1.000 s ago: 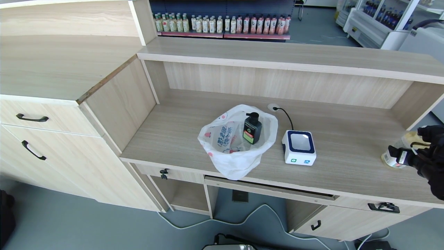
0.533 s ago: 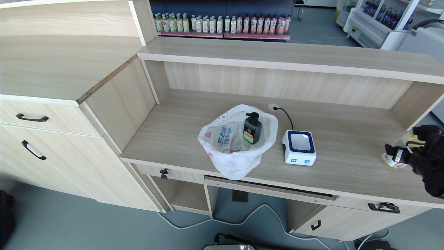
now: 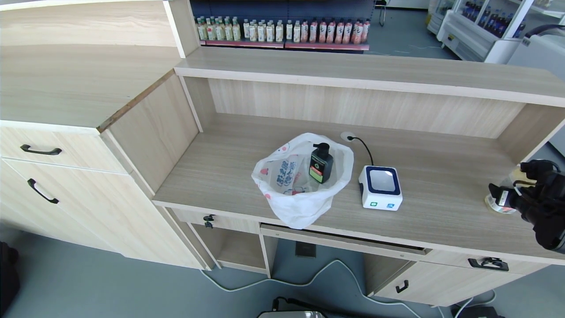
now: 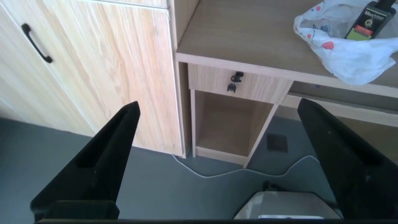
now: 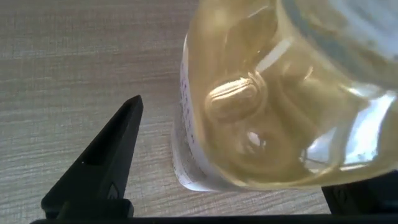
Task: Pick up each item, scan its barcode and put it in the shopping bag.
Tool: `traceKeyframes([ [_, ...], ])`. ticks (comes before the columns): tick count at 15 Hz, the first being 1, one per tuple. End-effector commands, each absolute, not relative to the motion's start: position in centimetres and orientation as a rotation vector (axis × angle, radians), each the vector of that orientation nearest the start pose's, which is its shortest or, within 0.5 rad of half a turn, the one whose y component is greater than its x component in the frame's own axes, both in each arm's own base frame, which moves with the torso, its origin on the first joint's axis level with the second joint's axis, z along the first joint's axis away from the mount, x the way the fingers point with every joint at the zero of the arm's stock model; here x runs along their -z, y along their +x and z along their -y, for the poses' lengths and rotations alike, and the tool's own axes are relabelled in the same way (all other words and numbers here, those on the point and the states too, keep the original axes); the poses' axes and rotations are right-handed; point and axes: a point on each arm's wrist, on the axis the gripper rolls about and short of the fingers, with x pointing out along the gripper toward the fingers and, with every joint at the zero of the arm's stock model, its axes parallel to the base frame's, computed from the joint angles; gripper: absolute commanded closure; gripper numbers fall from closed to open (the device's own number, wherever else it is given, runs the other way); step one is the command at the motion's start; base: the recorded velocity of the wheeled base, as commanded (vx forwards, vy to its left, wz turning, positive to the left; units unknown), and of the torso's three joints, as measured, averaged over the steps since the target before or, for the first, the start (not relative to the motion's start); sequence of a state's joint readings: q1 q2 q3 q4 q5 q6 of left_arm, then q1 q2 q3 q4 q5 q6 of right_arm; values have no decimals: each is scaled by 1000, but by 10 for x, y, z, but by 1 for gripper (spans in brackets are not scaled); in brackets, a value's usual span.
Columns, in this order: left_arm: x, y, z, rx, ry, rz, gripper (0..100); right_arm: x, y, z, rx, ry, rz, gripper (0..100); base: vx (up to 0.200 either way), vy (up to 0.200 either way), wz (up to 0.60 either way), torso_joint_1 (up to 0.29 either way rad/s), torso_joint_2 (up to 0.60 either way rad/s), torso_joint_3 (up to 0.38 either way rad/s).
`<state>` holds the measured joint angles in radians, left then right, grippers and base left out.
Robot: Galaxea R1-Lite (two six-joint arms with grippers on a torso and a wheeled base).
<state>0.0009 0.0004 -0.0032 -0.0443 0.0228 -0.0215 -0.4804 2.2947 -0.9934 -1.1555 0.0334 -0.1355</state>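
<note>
- Since a second ago, the right tool (image 3: 514, 185) has crept a little further over the clear bottle (image 5: 267, 93); nothing else has shifted.
- That bottle, filled with yellowish liquid, rests on the tabletop (image 3: 441, 176) between the tool's jaws.
- One finger stands just clear of the bottle's side, so the jaws look spread around it and not yet clamped.
- Well apart from this tool, on its left, sits the scanner (image 3: 380, 187), and beyond that the shopping bag (image 3: 300, 203).
- A black pump bottle (image 3: 321, 164) already stands in the bag, so one item seems done. The clear bottle is yet to be lifted, scanned and bagged.
- The right arm reaches in low from the tabletop's right end.
- The left tool (image 4: 217, 112) hangs wide open over the floor, beside the cabinet.
</note>
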Motion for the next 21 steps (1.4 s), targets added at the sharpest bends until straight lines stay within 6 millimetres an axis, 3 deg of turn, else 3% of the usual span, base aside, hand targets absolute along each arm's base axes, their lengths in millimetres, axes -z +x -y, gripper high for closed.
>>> traceKeyframes([
  [1, -81, -23, 0, -24, -22, 48, 0, -62, 374, 194, 434, -98, -168, 100, 0, 0, 0, 0, 0, 0],
  [10, -81, -23, 0, -24, -22, 48, 0, -64, 373, 196, 436, -158, -174, 100, 0, 0, 0, 0, 0, 0],
  [13, -81, -23, 0, -24, -24, 48, 0, -94, 364, 191, 423, -115, -123, 100, 0, 0, 0, 0, 0, 0],
  [17, -81, -23, 0, -24, -24, 48, 0, -169, 321, 150, 170, 142, -140, 100, 0, 0, 0, 0, 0, 0],
  [19, -81, -23, 0, -26, -22, 48, 0, -207, 295, 107, -104, 301, -139, 100, 0, 0, 0, 0, 0, 0],
  [21, -81, -23, 0, -24, -24, 48, 0, -227, 262, 64, -397, 341, -138, 100, 0, 0, 0, 0, 0, 0],
])
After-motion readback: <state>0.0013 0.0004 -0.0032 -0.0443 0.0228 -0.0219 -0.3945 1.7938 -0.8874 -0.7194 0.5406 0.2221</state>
